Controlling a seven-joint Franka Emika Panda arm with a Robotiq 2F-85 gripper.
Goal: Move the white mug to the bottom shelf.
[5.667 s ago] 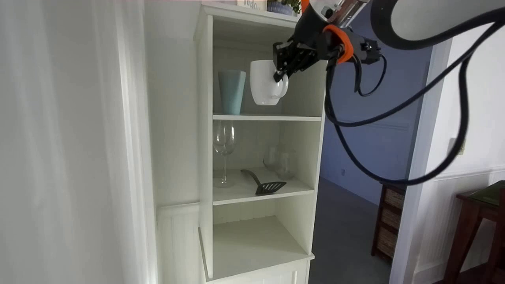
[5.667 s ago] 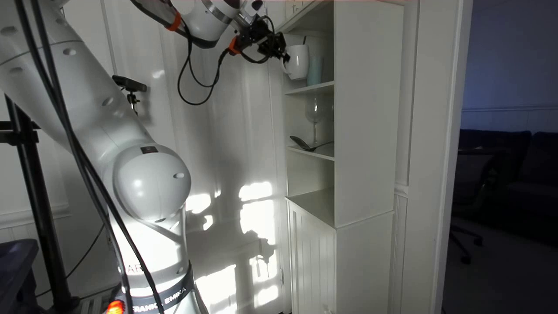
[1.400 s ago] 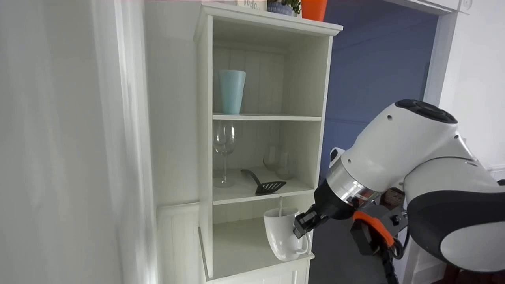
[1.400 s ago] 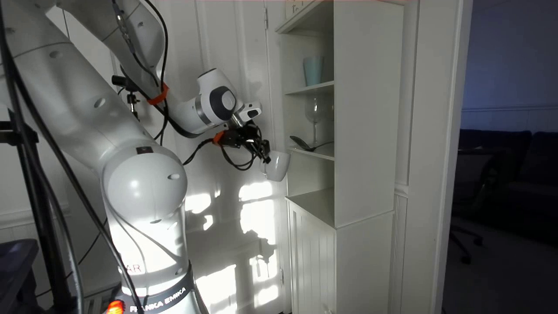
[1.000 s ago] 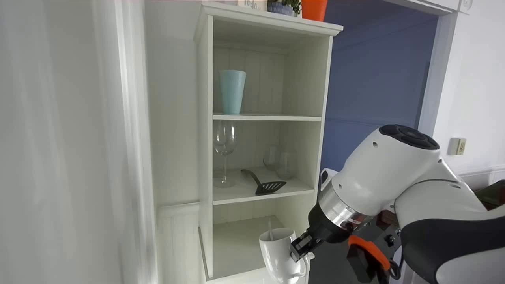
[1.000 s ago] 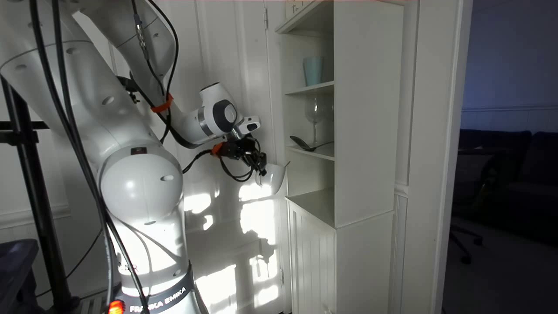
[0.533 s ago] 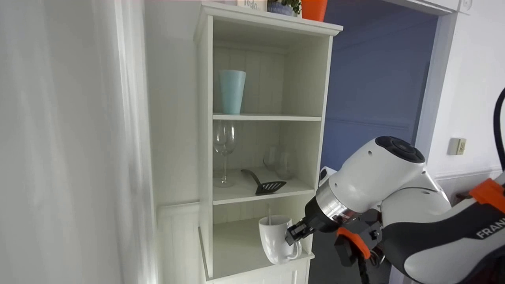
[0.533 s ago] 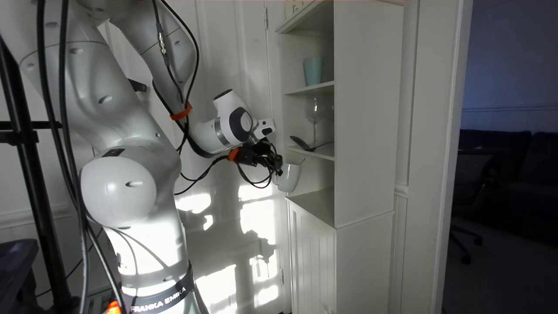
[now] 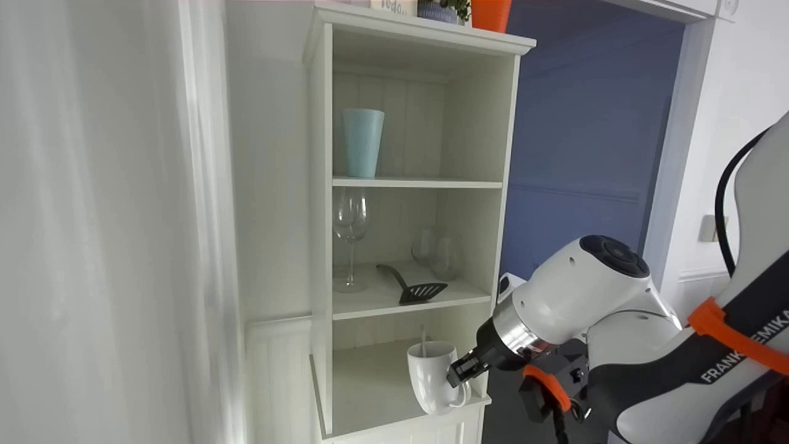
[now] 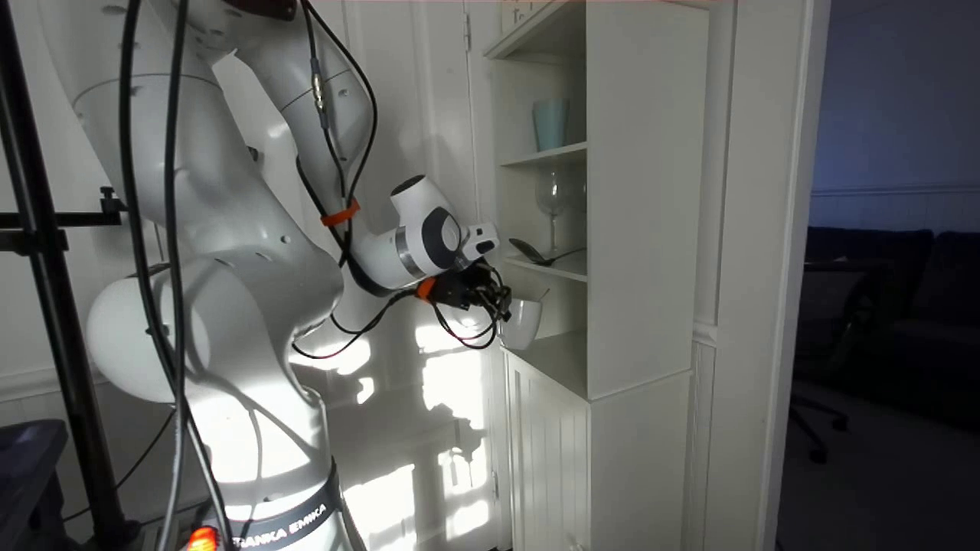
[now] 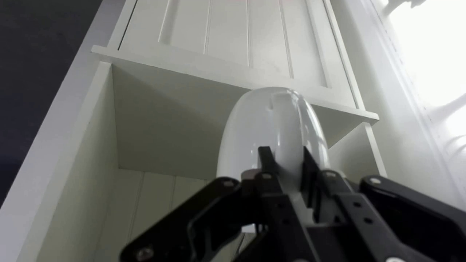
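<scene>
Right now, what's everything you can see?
mug: one, white, held at bottom shelf edge
stick: one, colour unclear, in mug
tumbler: one, teal, top shelf
wine glass: one, clear, middle shelf
glasses: two, clear, middle shelf's back
spatula: one, black, middle shelf
cabinet: one, white, around shelves
sign: one, white, cabinet top
plant: one, green, cabinet top
object: one, orange, cabinet top
wall plate: one, beige, on wall
stand: one, black, beside arm
bin: one, dark, beside stand
furniture: count unclear, dark, next room
cables: several, black, along arm
arm: one, white, facing cabinet
gripper: one, black, closed on mug
</scene>
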